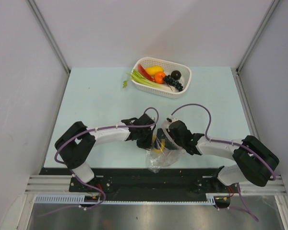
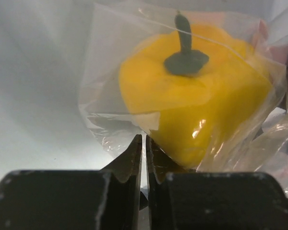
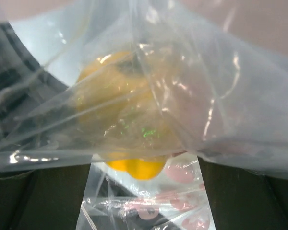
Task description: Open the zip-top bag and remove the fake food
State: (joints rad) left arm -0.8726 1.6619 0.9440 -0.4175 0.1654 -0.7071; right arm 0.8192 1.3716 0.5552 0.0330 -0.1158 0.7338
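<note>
Several fake food (image 1: 156,74) pieces lie in the basket (image 1: 187,79), far on the tabletop (image 1: 96,105). A yellow pepper (image 2: 192,105) is not yet out of the zip-top bag (image 1: 159,160) between the arms. The left fingers (image 2: 132,158) pinch its film; the right fingers (image 3: 38,196) stand released, wide apart.

No text, label or number is legible; zip-top bag (image 1: 161,160) printed with pink dots, basket (image 1: 188,79) unmarked.
</note>
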